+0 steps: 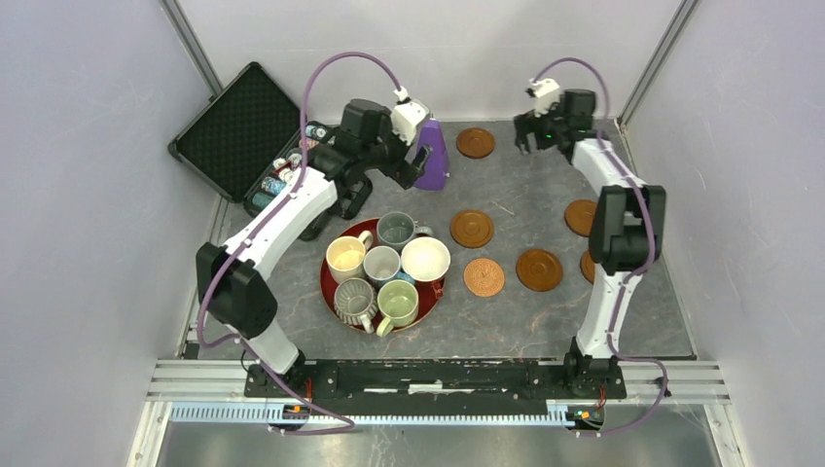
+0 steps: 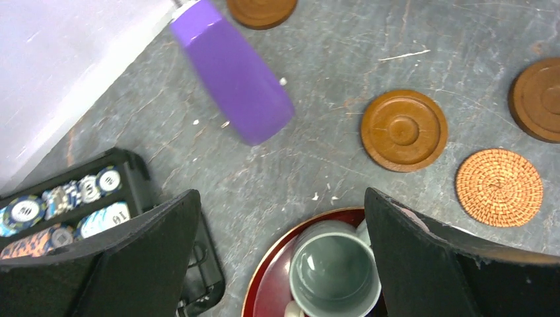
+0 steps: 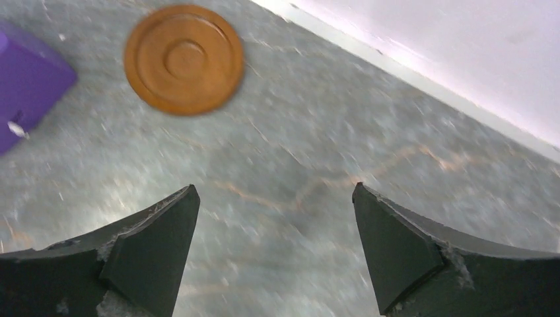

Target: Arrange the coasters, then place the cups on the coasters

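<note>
Grey table (image 1: 506, 321), seen from above: six mugs (image 1: 380, 265) crowd a red round tray (image 2: 267, 274) left of centre. Five brown coasters (image 1: 472, 229) and one woven coaster (image 1: 484, 276) lie spread on the table to its right. The left gripper (image 2: 280, 198) hangs beyond the tray's far edge, jaws wide and empty. The right gripper (image 3: 274, 188), also spread and empty, hovers near the farthest coaster (image 3: 183, 59).

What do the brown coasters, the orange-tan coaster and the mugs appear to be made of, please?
Brown coasters: probably turned wood, matte, with concentric rings and a raised rim. Orange-tan coaster: woven rattan or similar fibre, spiral weave showing. Mugs: likely glazed ceramic, smooth with a soft sheen.
</note>
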`<move>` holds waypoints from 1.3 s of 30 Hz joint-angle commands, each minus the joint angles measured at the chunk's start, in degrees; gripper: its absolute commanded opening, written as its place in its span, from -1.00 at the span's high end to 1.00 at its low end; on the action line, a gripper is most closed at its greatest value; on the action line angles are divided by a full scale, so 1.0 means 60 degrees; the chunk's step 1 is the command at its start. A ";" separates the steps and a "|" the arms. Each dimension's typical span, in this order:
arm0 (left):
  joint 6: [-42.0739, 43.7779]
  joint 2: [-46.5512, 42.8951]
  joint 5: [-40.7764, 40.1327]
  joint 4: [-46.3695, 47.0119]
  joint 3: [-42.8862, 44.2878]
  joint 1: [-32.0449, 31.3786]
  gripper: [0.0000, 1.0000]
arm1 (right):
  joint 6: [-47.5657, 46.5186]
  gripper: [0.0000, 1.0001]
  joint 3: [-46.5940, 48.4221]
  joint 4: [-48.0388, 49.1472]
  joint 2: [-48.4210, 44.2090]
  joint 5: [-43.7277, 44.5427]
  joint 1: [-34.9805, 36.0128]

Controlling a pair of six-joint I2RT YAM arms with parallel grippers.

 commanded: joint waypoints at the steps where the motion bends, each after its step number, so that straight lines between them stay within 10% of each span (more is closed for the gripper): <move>1: -0.0397 -0.0654 0.0005 -0.0202 -0.0376 0.0302 -1.00 | 0.0694 -0.91 0.1007 0.1287 0.1242 0.1801 0.1169; 19: 0.0180 -0.1341 -0.0452 -0.0821 -0.0737 0.0586 -1.00 | 0.0173 -0.96 0.3536 0.2473 0.4282 0.4048 0.2433; 39: 0.0300 -0.1631 -0.0194 -0.0804 -0.1145 0.0583 -1.00 | -0.2714 -0.84 0.2153 -0.2607 0.2944 0.1679 0.1704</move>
